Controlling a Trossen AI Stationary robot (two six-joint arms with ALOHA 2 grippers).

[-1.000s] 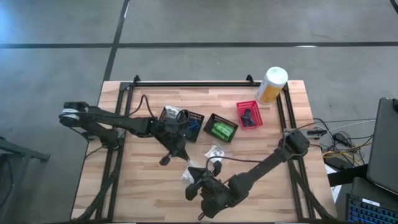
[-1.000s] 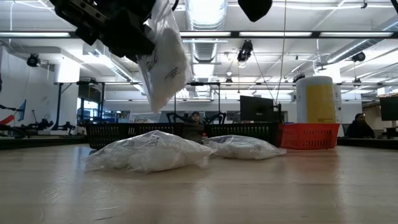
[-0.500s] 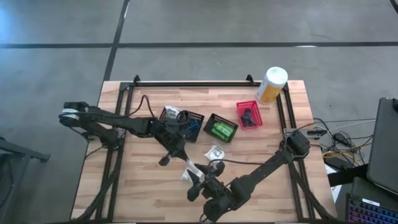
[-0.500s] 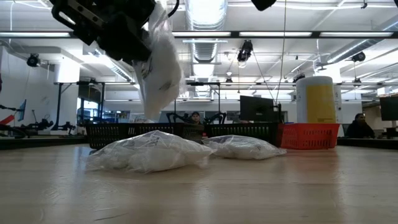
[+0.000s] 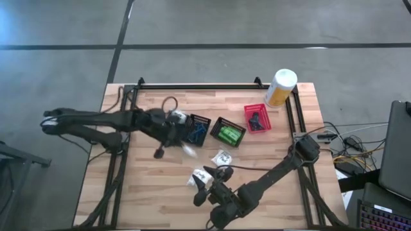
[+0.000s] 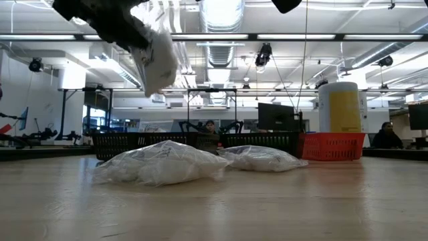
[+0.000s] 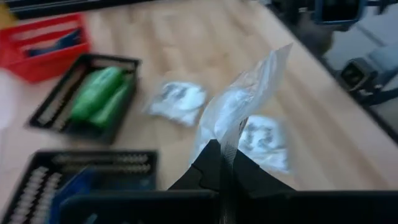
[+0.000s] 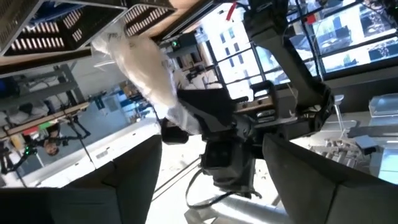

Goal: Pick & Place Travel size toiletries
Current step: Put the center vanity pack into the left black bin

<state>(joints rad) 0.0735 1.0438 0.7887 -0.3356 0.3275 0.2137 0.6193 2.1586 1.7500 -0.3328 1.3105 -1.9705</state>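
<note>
One clear-wrapped white packet (image 7: 239,102) is held aloft, dangling. Two similar lumps (image 5: 223,157) (image 5: 194,179) are laid on the surface (image 5: 154,192); green packets (image 5: 228,133) are seen in a black basket (image 5: 217,124).

You'll see the left gripper (image 5: 184,147) has pulled back toward the upper left of the high view, away from the right gripper (image 5: 207,186) it sat close to a second ago, carrying the clear-wrapped packet (image 6: 155,57) with it, pinched between its closed fingers (image 7: 214,163). In the low view that packet now hangs higher and further left. The right gripper's jaws have spread apart and hold nothing; that arm has barely shifted.
</note>
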